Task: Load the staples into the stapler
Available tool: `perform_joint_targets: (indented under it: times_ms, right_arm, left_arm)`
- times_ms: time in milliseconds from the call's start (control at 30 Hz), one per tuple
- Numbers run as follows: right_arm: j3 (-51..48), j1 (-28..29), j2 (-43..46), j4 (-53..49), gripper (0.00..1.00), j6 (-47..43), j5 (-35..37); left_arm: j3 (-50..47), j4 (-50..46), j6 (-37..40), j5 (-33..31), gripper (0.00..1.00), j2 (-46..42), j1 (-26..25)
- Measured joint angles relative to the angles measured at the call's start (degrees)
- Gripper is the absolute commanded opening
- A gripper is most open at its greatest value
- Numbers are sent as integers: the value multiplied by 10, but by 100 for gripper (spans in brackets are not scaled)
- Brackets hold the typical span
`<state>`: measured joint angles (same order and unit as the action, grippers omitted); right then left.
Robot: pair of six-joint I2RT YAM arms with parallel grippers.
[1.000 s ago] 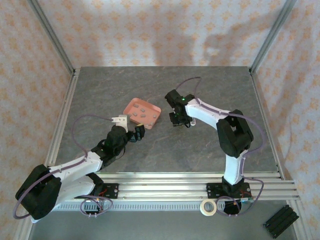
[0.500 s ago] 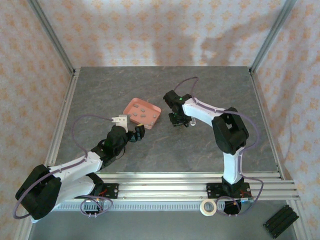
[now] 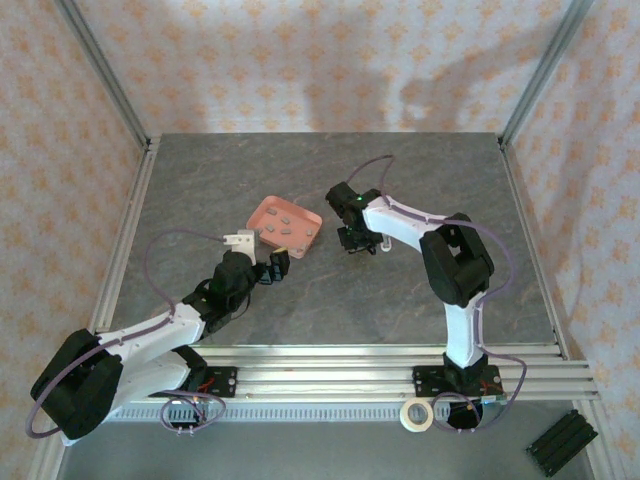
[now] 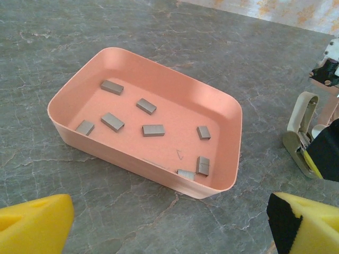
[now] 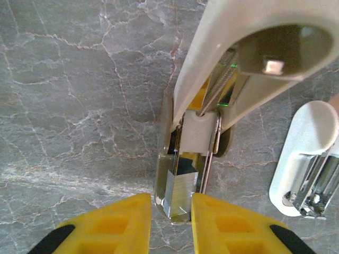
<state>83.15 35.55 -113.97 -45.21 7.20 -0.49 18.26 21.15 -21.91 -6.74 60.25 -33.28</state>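
The stapler [image 5: 212, 63] lies on the table with its beige lid swung up, right of the salmon-pink tray [image 3: 262, 212]. My right gripper [image 5: 171, 211] hangs over its front end. The yellow fingers stand close on either side of a shiny block of staples [image 5: 180, 193] that sits in the metal channel. Several more staples [image 4: 153, 129] lie loose in the tray [image 4: 132, 159]. My left gripper [image 4: 169, 222] is open and empty, just short of the tray's near corner. From there the stapler [image 4: 302, 132] shows at the right edge.
A small white-and-metal object [image 5: 307, 159] lies right beside the stapler. Bare grey stone table [image 3: 330, 300] stretches between the two arms. A tape roll [image 3: 417, 414] and a black block [image 3: 560, 442] lie off the table at the near right.
The right arm's elbow has swung a little to the left while its gripper stays over the stapler. The left arm and the tray have not moved.
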Motion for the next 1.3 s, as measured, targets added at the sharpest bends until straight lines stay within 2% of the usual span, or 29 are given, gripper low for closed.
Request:
perform_joint_targets:
  times_ms: [767, 1300]
  right_arm:
    - [-1, 7, -8, 2, 18, 0, 25]
    - [-11, 8, 17, 11, 16, 0, 29]
  left_arm:
    - [0, -17, 0, -13, 94, -33, 0]
    - [0, -24, 10, -13, 94, -33, 0]
